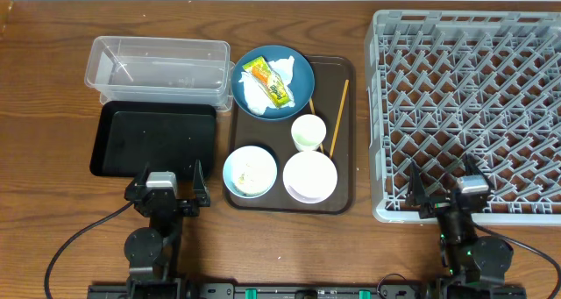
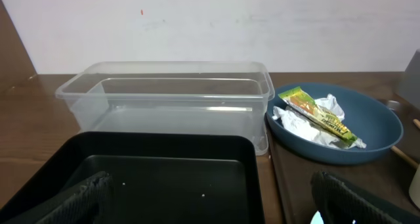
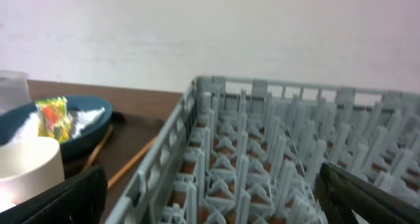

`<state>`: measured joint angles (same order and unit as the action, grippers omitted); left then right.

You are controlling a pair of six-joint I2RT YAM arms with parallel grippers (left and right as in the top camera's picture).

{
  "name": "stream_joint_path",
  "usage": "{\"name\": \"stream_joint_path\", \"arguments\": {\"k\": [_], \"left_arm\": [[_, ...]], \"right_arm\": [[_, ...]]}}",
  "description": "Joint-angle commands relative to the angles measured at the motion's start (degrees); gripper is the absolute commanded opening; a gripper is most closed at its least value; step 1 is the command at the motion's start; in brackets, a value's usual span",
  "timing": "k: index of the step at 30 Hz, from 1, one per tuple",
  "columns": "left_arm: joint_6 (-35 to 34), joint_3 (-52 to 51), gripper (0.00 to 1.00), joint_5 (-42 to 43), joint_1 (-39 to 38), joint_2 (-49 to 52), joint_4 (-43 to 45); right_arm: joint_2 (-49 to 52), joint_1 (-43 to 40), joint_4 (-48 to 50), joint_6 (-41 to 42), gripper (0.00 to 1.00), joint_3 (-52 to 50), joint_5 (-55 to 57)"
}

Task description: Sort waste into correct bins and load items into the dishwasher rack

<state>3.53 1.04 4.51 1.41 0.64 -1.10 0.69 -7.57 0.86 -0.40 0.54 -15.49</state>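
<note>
Waste: wrapper (image 1: 266,81) and napkin (image 1: 250,94) on plate (image 1: 299,67), on brown tray (image 1: 347,71).
Bins: tub (image 1: 158,67) and black tray (image 1: 153,139), left of it.
Right side: rack (image 1: 465,115).
Left claw (image 1: 169,177): I read it released, by black tray's near edge.
Right claw (image 1: 449,192): released, at rack's near wall.

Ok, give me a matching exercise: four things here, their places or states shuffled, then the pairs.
Things
1. yellow-orange and green snack wrapper
2. small white cup
3. shallow black rectangular tray
4. large light-grey plastic dishwasher rack

Places or states
A. on the table beside the clear rectangular plastic tub
B. nothing loaded
C. on the round dark-blue plate
D. on the brown serving tray, beside the white bowl

Pairs: 1-C, 2-D, 3-A, 4-B
</note>
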Motion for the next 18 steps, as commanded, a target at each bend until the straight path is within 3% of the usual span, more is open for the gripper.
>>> {"name": "stream_joint_path", "arguments": {"k": [1,8,18], "left_arm": [[0.7,-0.8,0.98,0.6,0.3,0.0,0.9],[0.2,1.2,0.98,2.5,0.3,0.0,12.7],[0.3,11.3,0.98,6.9,0.3,4.9,11.1]], "right_arm": [[-0.3,0.5,2.4,1.8,0.99,-0.2,-1.8],[-0.3,0.5,8.0,3.6,0.99,0.5,-5.1],[3.8,0.5,7.9,3.6,0.99,7.0,-5.2]]}}
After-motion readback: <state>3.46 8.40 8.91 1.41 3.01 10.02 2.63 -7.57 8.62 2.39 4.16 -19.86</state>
